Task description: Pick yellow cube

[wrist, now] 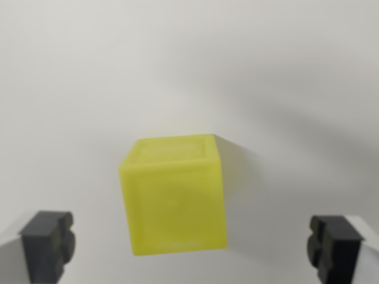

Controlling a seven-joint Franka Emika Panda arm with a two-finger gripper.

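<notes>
The end effector stands wide apart, its two dark fingers showing only as blunt black tips in the bottom corners of the wrist view. One fingertip sits at the wrist view's left, the other at the wrist view's right, and both are cut off by the lower edge of the frame. Each has a stepped, blocky outline with a rounded bulge on its inner side. Neither one touches anything; pale surface shows between each tip and the object in the middle.

Between the two fingers, a little to the left of the midline, sits the yellow cube. It is translucent lime-yellow, slightly blurred, with a lighter top face and a broad front face turned toward the camera. Its top face shows a faint inset border, and a faint mark near the bottom of the front face is too soft to read. The cube appears slightly rotated, its right edge leaning a touch outward toward the bottom.

The cube rests on a plain white worktop, which fills the rest of the view. A soft grey shadow falls from the cube toward the wrist view's right, and a broader, fainter shading lies across the upper right of the surface.
</notes>
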